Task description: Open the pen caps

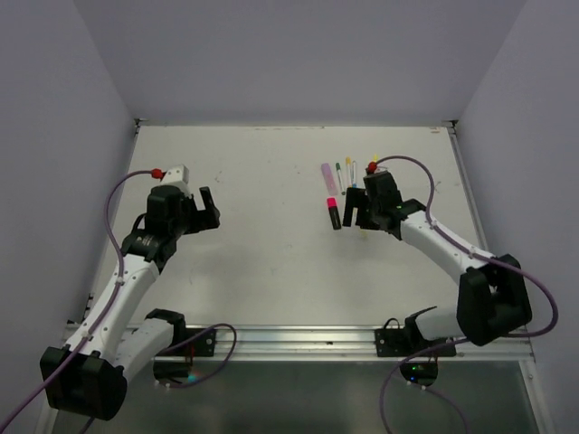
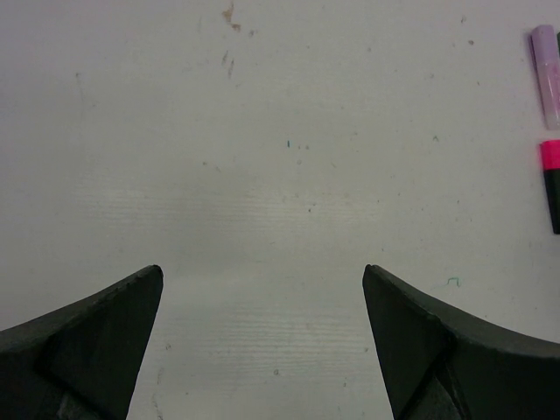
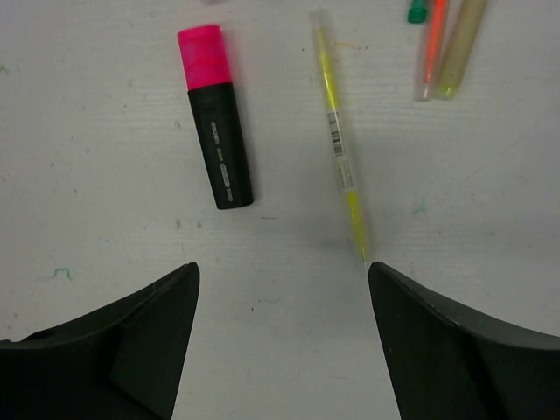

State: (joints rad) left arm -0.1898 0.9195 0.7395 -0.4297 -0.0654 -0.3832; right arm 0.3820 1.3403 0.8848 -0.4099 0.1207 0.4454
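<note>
Several pens lie in a cluster at the far right of the table. The black-and-pink highlighter (image 3: pixel 219 144) wears its pink cap (image 3: pixel 203 57) and lies ahead-left of my right gripper (image 3: pixel 282 271). The thin yellow pen (image 3: pixel 339 149) runs down to the right fingertip (image 3: pixel 385 280). A green cap (image 3: pixel 417 12), an orange pen (image 3: pixel 433 48) and a pale pen (image 3: pixel 459 48) lie beyond. The right gripper (image 1: pixel 355 215) is open and empty, just right of the highlighter (image 1: pixel 334 212). The fat lilac pen (image 1: pixel 328 175) lies farther back. My left gripper (image 1: pixel 210 210) is open and empty over bare table, well left of the pens.
The left wrist view has the lilac pen (image 2: pixel 547 74) and the highlighter (image 2: pixel 551 179) at its right edge. The white table (image 1: pixel 271 271) is walled on three sides. A metal rail (image 1: pixel 298 339) with both arm bases runs along the near edge.
</note>
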